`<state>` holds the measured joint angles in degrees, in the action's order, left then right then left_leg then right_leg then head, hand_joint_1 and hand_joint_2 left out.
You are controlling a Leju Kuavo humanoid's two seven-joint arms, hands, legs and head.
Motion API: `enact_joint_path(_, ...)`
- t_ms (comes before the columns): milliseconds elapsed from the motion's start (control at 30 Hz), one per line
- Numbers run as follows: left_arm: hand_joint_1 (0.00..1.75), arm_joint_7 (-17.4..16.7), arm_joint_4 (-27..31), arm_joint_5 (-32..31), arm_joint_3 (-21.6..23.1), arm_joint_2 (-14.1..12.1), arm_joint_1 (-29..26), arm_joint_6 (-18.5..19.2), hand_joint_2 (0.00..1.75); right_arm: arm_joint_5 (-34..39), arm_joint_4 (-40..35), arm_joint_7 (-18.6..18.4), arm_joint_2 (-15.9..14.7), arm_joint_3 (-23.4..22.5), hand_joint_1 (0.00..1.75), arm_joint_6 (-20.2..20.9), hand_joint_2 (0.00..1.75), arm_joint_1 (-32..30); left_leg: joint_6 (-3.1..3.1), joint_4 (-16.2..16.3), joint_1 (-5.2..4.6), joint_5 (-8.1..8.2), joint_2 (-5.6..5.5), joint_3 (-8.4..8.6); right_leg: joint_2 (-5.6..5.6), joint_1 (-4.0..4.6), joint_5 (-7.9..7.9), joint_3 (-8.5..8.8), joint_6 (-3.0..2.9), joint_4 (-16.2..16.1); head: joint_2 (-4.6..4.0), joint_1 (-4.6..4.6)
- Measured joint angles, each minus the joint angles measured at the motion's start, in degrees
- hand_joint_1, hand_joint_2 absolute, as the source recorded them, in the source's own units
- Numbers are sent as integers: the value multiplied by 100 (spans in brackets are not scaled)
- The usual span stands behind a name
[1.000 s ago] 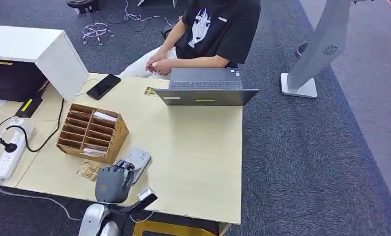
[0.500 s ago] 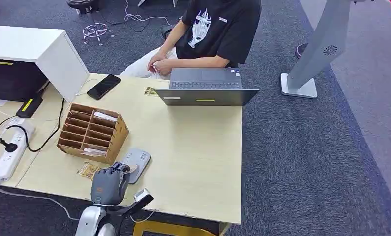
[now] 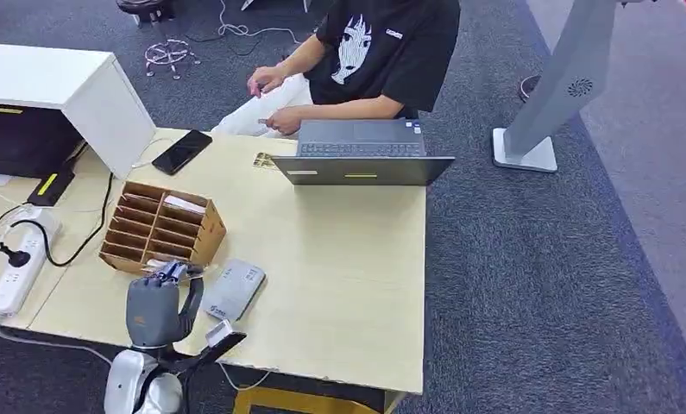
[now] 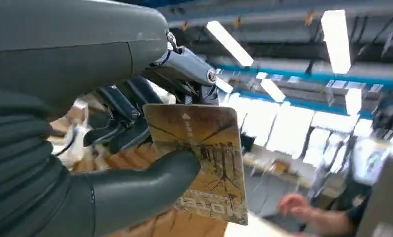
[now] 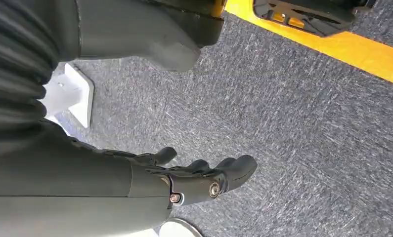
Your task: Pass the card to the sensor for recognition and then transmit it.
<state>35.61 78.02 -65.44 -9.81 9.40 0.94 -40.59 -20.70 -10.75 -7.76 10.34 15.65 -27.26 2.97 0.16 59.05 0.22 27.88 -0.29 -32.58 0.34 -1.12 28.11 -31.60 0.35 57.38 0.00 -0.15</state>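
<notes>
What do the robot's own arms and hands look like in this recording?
The left arm is silver, with a small black-and-white module by the wrist. The left hand is dark grey with a small orange mark on its back, a ribbed grey cover, a thick grey thumb and darker fingers. The right hand looks alike.

Left hand: grey shell, darker fingers, lower left of head view. Silver arm below it, black bracket sticking off wrist at bottom edge. Left wrist view: grey ribbed cover at left edge, thick smooth grey thumb, bare metal linkage with pin screw upper centre. Right hand: dark grey, black fingers, two small screws at knuckle, lower centre of right wrist view.
</notes>
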Motion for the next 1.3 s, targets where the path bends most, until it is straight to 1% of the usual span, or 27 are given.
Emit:
enact_joint_path(67, 175, 240, 422, 118, -2, 96, -29, 0, 175, -61, 2, -46, 0, 0, 0, -18, 175, 0, 0, 0, 0, 0, 0, -1, 0, 0, 0, 0, 0, 0, 0, 0)
enact_joint_path(133, 175, 319, 760, 168, -2, 179, -28, 4, 175, -72, 4, -66, 0, 0, 0, -39, 175, 1, 1, 0, -2, 1, 1, -1, 1, -2, 0, 0, 0, 0, 0, 0)
enact_joint_path(267, 175, 375, 1121, 227, -2, 262, -50, 9, 175, -72, 7, -92, 0, 0, 0, -59, 175, 0, 1, 0, -1, 0, 1, 1, 0, -1, 0, 0, 0, 0, 0, 0)
enact_joint_path(367, 175, 419, 1646, 354, 4, 312, -82, 11, 175, -65, 7, -118, 0, -9, 0, -66, 175, -3, -1, 0, 1, 0, 3, 2, 3, 1, -1, -2, -1, 0, 0, 0)
enact_joint_path(467, 175, 434, 2257, 288, 39, 343, -78, 15, 175, -72, 13, -144, 0, -15, 0, -63, 175, -2, -1, 0, 1, 0, 2, 2, 2, 1, 0, -2, -1, 0, 0, 2)
enact_joint_path(567, 175, 434, 2611, 271, 61, 369, -77, 30, 175, -70, 15, -162, 0, -18, 0, -63, 175, -1, 0, 0, 1, 0, 3, 1, 3, 1, 0, -2, -1, 0, 0, 0)
enact_joint_path(733, 175, 436, 2891, 269, 68, 391, -78, 33, 175, -70, 15, -162, 0, -20, 0, -63, 175, -1, 0, 0, 0, 0, 3, 1, 3, 1, 0, -2, 0, 0, 0, 0)
enact_joint_path(1067, 175, 434, 3151, 332, 81, 389, -50, 33, 175, -79, 20, -157, -4, -20, 0, -28, 175, -1, 0, 0, 1, 0, 3, 2, 3, 1, 0, -3, 0, 0, 0, 0)
enact_joint_path(1200, 175, 436, 3225, 343, 79, 349, 177, 33, 175, -118, 22, -140, -31, -33, 0, 53, 175, 1, 0, 0, 1, 0, 2, 1, 1, 1, 0, -2, 0, 0, 0, 0)
enact_joint_path(1300, 175, 434, 3124, 251, -17, 264, 472, 39, 175, -173, 22, -140, -50, -50, 0, 81, 175, 2, -1, 0, 0, -1, 1, 2, 1, 1, -1, 1, 0, 0, 0, 0)
